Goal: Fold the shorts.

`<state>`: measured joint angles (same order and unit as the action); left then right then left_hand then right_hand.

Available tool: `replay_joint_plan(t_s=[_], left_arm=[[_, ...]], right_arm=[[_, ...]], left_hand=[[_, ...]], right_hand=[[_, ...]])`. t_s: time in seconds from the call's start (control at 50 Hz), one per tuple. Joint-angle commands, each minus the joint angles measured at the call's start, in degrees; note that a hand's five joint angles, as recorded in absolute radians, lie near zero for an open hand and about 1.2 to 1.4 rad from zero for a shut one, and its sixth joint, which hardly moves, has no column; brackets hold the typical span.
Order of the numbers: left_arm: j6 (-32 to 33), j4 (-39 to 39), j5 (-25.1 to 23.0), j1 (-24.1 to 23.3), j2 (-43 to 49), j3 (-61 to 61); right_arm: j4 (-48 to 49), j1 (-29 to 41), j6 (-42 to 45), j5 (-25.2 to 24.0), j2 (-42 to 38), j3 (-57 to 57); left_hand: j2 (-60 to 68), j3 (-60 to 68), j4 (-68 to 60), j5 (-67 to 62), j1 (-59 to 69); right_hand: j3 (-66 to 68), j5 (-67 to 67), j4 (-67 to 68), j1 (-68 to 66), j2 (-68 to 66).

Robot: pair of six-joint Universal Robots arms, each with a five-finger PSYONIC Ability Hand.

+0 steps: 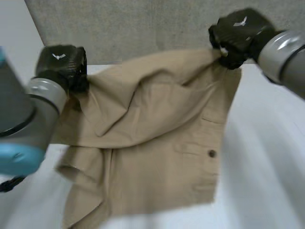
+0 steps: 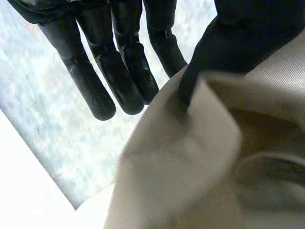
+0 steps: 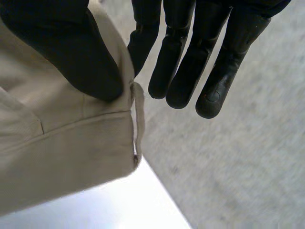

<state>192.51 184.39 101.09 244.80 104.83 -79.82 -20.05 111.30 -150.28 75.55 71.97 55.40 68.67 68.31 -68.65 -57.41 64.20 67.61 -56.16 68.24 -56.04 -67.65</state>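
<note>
Tan shorts (image 1: 157, 143) hang lifted off the white table (image 1: 267, 171), rumpled, with a button on the right side. My left hand (image 1: 61, 64) holds their far left corner, and my right hand (image 1: 238, 36) holds the far right corner, a little higher. In the left wrist view, the thumb (image 2: 228, 43) pinches a fold of the shorts (image 2: 190, 167) against the straight fingers (image 2: 124, 71). In the right wrist view, the thumb (image 3: 71, 52) clamps the waistband corner of the shorts (image 3: 62, 148) against the nearest finger (image 3: 143, 43); the other fingers stay straight.
A grey panel (image 1: 143, 28) stands behind the table along its far edge. Bare white table lies to the right of the shorts and in front of them. My left arm (image 1: 28, 119) fills the near left.
</note>
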Motion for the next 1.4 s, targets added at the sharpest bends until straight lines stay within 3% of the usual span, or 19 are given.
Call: replay_joint_plan(t_s=[0.02,0.06,0.12,0.22,0.34,0.46,0.54,0.6,0.72,0.84,0.96,1.12,1.26,1.4], left_arm=[[0.1,1.1,0.7,2.3,19.7,18.5],[0.0,-0.9,2.2,2.5,25.0,25.7],[-0.4,-3.5,5.7,2.6,28.2,32.2],[-2.0,-4.5,6.1,1.8,27.4,29.3],[-1.9,-3.9,3.9,0.5,15.8,13.8],[-1.8,-4.1,-3.0,-4.7,7.5,-2.7],[-2.0,-4.3,-3.5,-8.0,5.2,-9.8],[-2.2,-4.2,-3.8,-9.0,4.8,-13.3],[-2.0,-0.5,-3.8,-9.6,6.5,-17.5],[-1.5,6.1,-1.9,-7.6,11.4,-16.2],[-0.3,9.1,4.3,1.2,14.8,-12.5],[4.7,9.9,5.3,8.5,18.6,-10.0],[5.2,9.5,4.7,8.4,16.0,-12.4],[5.1,9.3,4.6,5.1,10.0,-14.4]], right_arm=[[13.3,0.4,0.0,11.2,-22.6,-15.2],[16.5,0.8,0.6,13.9,-27.5,-19.6],[16.9,1.3,0.7,16.4,-32.1,-24.4],[15.0,2.3,0.5,16.6,-30.3,-22.0],[12.3,1.6,1.1,15.7,-22.4,-11.5],[6.6,1.6,1.4,7.4,-13.1,4.8],[5.9,1.5,0.8,2.8,-9.9,15.7],[6.9,1.4,0.7,1.1,-8.4,21.8],[15.7,2.2,0.6,0.4,-3.9,36.8],[24.2,2.5,-0.2,0.4,-3.5,43.6],[27.9,4.5,-1.7,0.5,-3.9,46.8],[29.7,6.6,-1.6,0.9,-4.6,47.0],[31.1,7.1,-1.7,1.0,-4.5,47.2],[31.1,7.4,-1.9,1.4,-4.3,47.0]], left_hand=[[-20.4,-20.1,20.4,19.2,-16.0],[-42.5,-42.2,42.5,41.3,-38.1],[-58.7,-58.3,58.7,57.4,-54.2],[-58.7,-58.3,58.7,57.4,-54.2],[-58.0,-57.6,57.9,56.7,-53.5],[-55.9,-55.6,55.9,54.7,-51.5],[-50.9,-50.5,50.9,49.6,-46.4],[-46.0,-45.7,46.0,44.8,-41.6],[-42.6,-42.3,42.6,41.4,-38.2],[-42.8,-42.5,42.8,41.5,-38.3],[-42.8,-42.5,42.8,41.5,-38.3],[-44.0,-43.6,44.0,42.7,-39.5],[-46.8,-46.5,46.8,45.6,-42.4],[-49.9,-49.5,49.9,48.6,-45.4]], right_hand=[[-18.7,17.3,-19.4,7.2,18.8],[-57.6,56.2,-58.2,46.0,57.7],[-57.6,56.2,-58.2,46.0,57.7],[-57.6,56.2,-58.2,46.0,57.7],[-57.6,56.2,-58.2,46.0,57.7],[-57.6,56.2,-58.2,46.0,57.7],[-57.6,56.2,-58.2,46.0,57.7],[-57.6,56.2,-58.2,46.0,57.7],[-42.1,40.7,-42.7,30.5,42.1],[-38.5,37.1,-39.1,26.9,38.6],[-37.7,36.2,-38.3,26.1,37.7],[-37.3,35.9,-38.0,25.8,37.4],[-35.3,33.9,-36.0,23.8,35.4],[-35.3,33.9,-36.0,23.7,35.4]])
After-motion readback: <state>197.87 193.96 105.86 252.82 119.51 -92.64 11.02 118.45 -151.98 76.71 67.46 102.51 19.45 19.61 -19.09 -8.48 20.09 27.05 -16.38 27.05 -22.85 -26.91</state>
